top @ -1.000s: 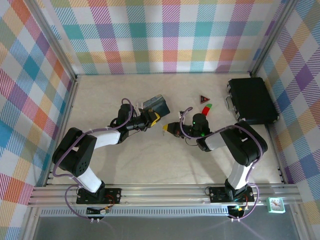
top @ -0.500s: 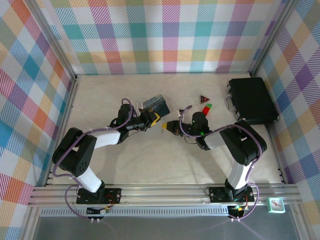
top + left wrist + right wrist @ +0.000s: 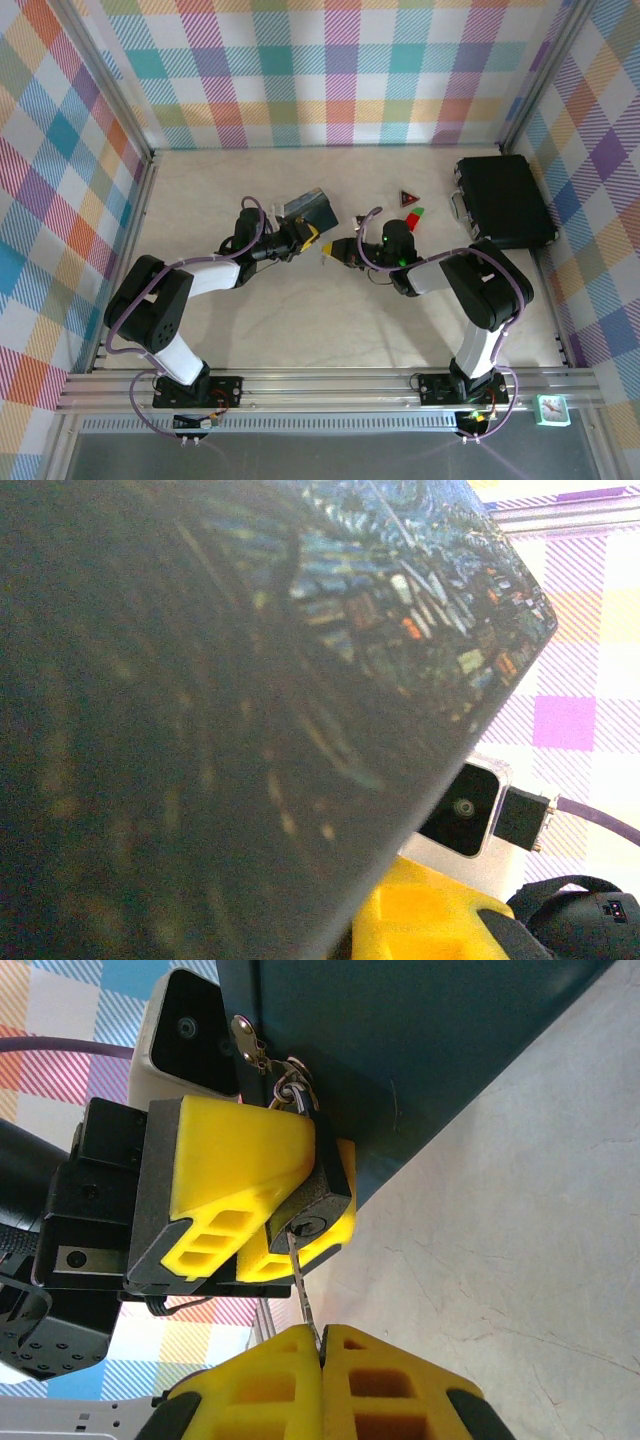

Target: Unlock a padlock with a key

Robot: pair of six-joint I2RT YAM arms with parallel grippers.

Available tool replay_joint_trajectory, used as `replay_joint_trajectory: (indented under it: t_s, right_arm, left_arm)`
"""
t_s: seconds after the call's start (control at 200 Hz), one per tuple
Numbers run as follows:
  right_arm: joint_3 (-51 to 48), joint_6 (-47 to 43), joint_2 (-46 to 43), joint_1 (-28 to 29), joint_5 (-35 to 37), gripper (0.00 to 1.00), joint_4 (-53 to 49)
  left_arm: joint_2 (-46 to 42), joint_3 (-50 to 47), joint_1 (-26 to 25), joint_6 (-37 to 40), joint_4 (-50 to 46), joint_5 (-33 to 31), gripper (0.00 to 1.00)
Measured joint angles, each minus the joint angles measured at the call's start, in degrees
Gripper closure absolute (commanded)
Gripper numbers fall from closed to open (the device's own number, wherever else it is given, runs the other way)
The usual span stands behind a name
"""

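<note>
1. The left arm reaches from its base up and to the right across the table. The left gripper is raised at the near corner of the blue painted tin, its yellow fingers clamped on the padlock
2. The right arm folds back toward the left, so the right gripper faces the left one, its two fingers pressed together on the key
3. The key's thin blade runs from those fingers up to the keyhole in the padlock's end face. The tip meets the slot; how deep it sits cannot be told
4. The silver shackle is hooked to a metal fitting on the tin's edge, with the padlock just beside the tin
5. The grippers are almost tip to tip at mid-table, with bare table toward the bases. The black case lies well apart by the right wall, and the red triangle is near the right wrist
6. Count: two arms, one padlock, one key, one tin, one case, one triangle
</note>
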Motion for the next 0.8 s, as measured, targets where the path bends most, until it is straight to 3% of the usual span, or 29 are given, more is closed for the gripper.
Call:
replay_joint_trajectory:
  t_s: [0.41, 0.8]
  right_arm:
    - [2.6, 0.0, 0.02, 0.04, 1.29, 1.0, -2.34]
    - [4.31, 2.03, -1.25, -1.29, -1.14, 1.0, -9.14]
  left_arm:
    - [0.11, -0.9, -0.59, -6.03, 5.92, -3.1, 1.0]
    - [0.11, -1.01, -0.92, -1.7, 4.22, -2.95, 1.0]
